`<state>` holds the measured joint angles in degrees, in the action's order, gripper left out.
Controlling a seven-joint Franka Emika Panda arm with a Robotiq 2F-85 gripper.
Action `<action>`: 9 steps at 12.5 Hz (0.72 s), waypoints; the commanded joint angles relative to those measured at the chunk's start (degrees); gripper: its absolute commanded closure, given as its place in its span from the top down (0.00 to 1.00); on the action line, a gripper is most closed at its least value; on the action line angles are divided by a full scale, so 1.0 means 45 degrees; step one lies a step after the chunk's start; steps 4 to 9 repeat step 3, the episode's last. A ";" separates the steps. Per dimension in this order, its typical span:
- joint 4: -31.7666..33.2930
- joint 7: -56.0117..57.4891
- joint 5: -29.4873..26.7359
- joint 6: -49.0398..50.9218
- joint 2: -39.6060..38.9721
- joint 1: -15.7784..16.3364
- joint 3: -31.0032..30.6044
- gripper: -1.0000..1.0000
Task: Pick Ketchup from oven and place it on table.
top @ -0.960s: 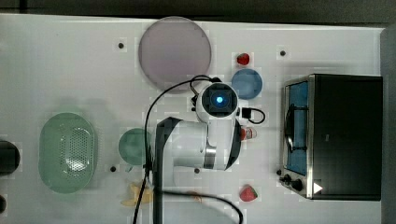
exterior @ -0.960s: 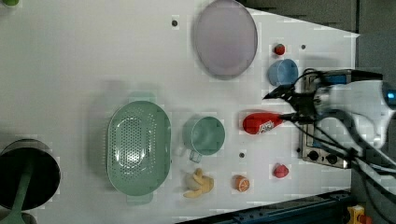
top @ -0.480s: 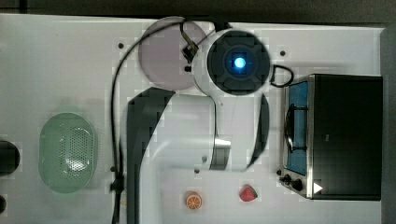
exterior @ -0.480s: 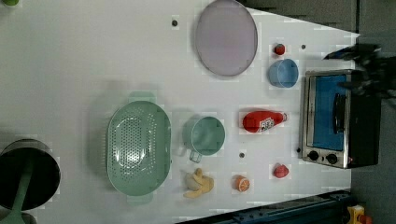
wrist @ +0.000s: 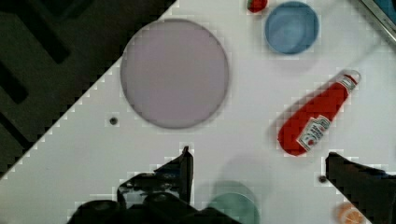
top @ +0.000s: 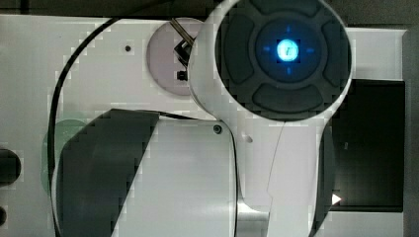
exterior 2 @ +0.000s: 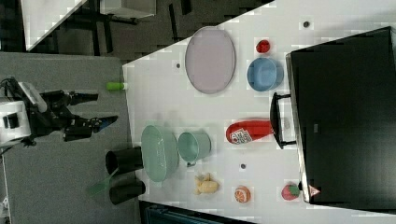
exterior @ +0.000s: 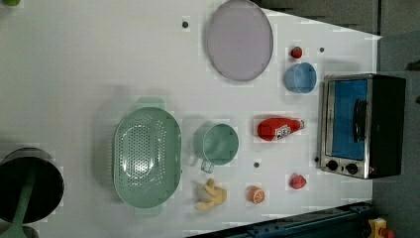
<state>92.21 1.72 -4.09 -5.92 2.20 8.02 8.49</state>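
Observation:
The Ketchup [exterior: 277, 129], a red squeeze bottle with a white label, lies on its side on the white table [exterior: 99, 59], just in front of the oven [exterior: 364, 126]. The oven's blue glass door is shut. In the right view, the Ketchup [exterior 2: 247, 130] lies beside the oven's handle. My gripper [exterior 2: 105, 109] is at the right view's left, far from the bottle, open and empty. The wrist view looks down from high on the Ketchup [wrist: 317, 121], beyond my open gripper [wrist: 258, 153]. My arm [top: 276, 98] covers most of the top view, beside the oven [top: 370, 148].
A lilac plate [exterior: 239, 39], a blue bowl [exterior: 299, 78] and a small strawberry [exterior: 296, 52] lie at the left view's top. A green mug [exterior: 218, 144], a green colander [exterior: 146, 156], a banana toy [exterior: 210, 194], an orange slice [exterior: 255, 194] and another strawberry [exterior: 297, 181] lie lower.
My gripper was at the Ketchup a second ago; it has let go and risen far up and away. The bottle stays on the table. My arm now looms large in the top view.

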 commanded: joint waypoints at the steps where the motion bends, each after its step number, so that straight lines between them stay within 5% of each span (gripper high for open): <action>1: -0.0426 -0.0303 0.0616 0.1011 -0.0408 0.0052 0.0419 1.00; 9: -0.0716 -0.0303 0.0886 0.1838 -0.0411 0.0075 0.0364 1.00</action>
